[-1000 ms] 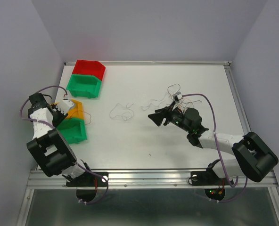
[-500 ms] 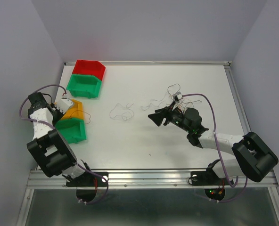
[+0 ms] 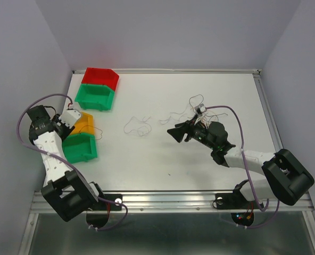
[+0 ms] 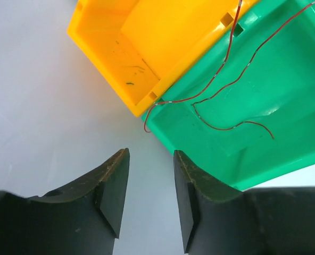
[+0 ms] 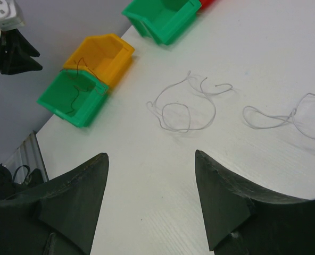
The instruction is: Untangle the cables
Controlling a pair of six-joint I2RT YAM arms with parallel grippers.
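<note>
A thin red cable [image 4: 226, 85] lies in the near green bin [image 4: 285, 79], one end draped over the orange bin [image 4: 109, 48]. A whitish cable [image 3: 136, 126] lies curled at mid-table and also shows in the right wrist view [image 5: 181, 106]. A second whitish strand [image 5: 274, 119] lies to its right, and more thin strands [image 3: 195, 102] lie behind the right arm. My left gripper [image 3: 63, 126] is open and empty, just left of the orange and green bins; it also shows in the left wrist view [image 4: 151, 154]. My right gripper [image 5: 149, 156] is open wide and empty, short of the curled cable.
A red bin [image 3: 100, 77] and a second green bin [image 3: 95, 95] stand at the back left. The orange bin [image 3: 84, 122] and near green bin [image 3: 80, 149] sit by the table's left edge. Purple arm cables loop over both arms.
My left arm has lifted a little, still beside the bins, with its elbow swung out. The right arm and the cables on the table have not moved.
</note>
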